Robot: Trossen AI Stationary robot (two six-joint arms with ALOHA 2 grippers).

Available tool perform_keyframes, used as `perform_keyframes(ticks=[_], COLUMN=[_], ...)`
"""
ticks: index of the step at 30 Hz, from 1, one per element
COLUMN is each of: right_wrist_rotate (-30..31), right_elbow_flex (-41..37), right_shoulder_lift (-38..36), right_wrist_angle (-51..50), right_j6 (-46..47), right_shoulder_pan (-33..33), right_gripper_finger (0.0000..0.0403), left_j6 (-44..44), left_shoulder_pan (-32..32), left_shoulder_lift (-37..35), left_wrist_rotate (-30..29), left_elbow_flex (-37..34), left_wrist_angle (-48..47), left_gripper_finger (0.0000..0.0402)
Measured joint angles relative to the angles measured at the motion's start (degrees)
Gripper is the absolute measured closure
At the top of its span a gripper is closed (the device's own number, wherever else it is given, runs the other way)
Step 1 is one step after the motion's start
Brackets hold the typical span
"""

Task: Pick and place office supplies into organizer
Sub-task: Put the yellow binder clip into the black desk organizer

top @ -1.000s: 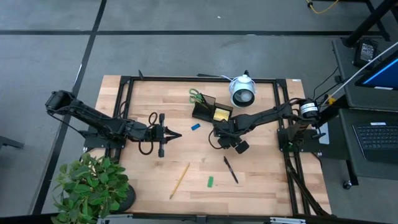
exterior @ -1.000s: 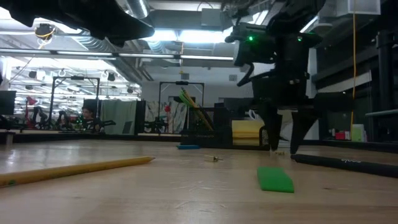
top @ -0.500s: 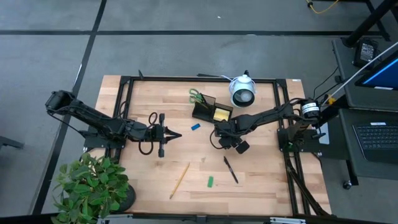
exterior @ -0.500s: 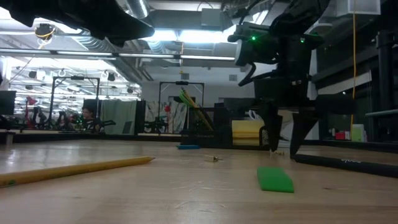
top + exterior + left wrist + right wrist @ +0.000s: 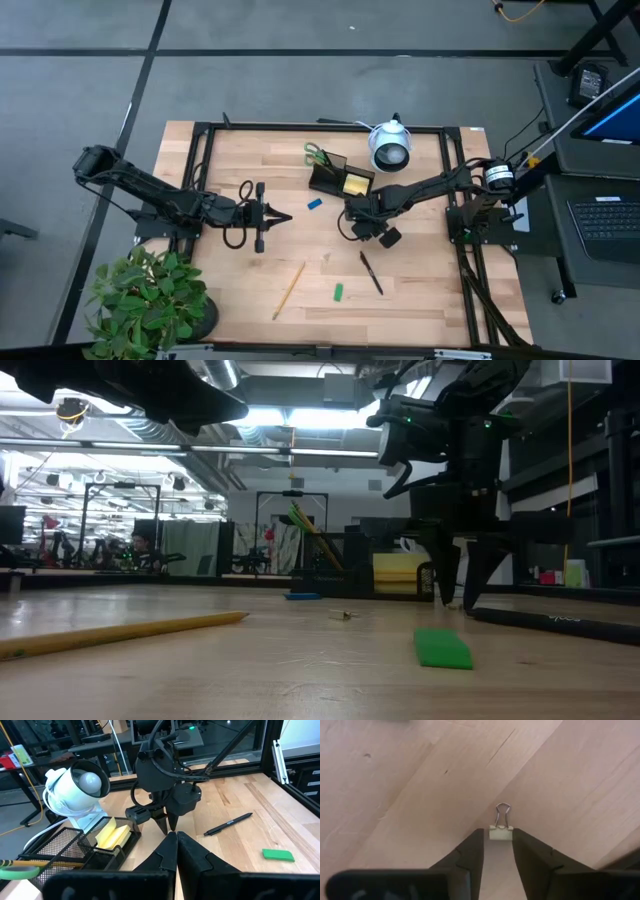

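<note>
**Closing in on a small binder clip on the tabletop**

Reaching down to the wooden table (image 5: 420,290) just in front of the black mesh organizer (image 5: 340,180), the right gripper (image 5: 498,851) is pointing straight at the boards, and its two dark fingers (image 5: 470,851) are closing in on a small pale binder clip (image 5: 501,830), one on each side of its body, while the wire loop is sticking out past the tips. The clip is still lying on the wood.

The left gripper (image 5: 175,842) is waiting over the table's left half with its fingers pressed together, holding nothing.

The yellow sticky-note pad (image 5: 354,183) is sitting in the organizer, and the green-handled scissors (image 5: 316,154) are poking out of its back. A black pen (image 5: 371,272), a green piece (image 5: 339,292), a wooden pencil (image 5: 288,290) and a blue piece (image 5: 314,204) are lying loose on the table.
</note>
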Motion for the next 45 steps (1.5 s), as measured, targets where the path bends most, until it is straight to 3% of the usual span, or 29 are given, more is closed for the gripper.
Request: perform_keyframes(ticks=[9, 23, 29, 39, 45], right_wrist_rotate=[-0.04, 0.50, 1.01, 0.54, 8.79], right_elbow_flex=[-0.02, 0.39, 4.47, 13.06, 17.37], right_shoulder_lift=[0.04, 0.02, 0.20, 0.18, 0.07], right_wrist_angle=[0.00, 0.30, 1.27, 0.39, 2.10], right_j6=[0.65, 15.56, 23.99, 26.93, 28.81], right_shoulder_pan=[0.00, 0.00, -0.04, -0.27, -0.46], right_gripper_finger=[0.0315, 0.0325, 0.0326, 0.0326, 0.0326], left_j6=[0.00, 0.00, 0.00, 0.00, 0.00], left_shoulder_pan=[0.00, 0.00, 0.00, 0.00, 0.00], left_shoulder_lift=[0.00, 0.00, 0.00, 0.00, 0.00], left_wrist_rotate=[0.00, 0.00, 0.00, 0.01, 0.01], left_elbow_flex=[0.00, 0.00, 0.00, 0.00, 0.00], left_wrist_angle=[0.04, 0.04, 0.07, 0.11, 0.11], left_gripper_finger=[0.0400, 0.0400, 0.0396, 0.0399, 0.0398])
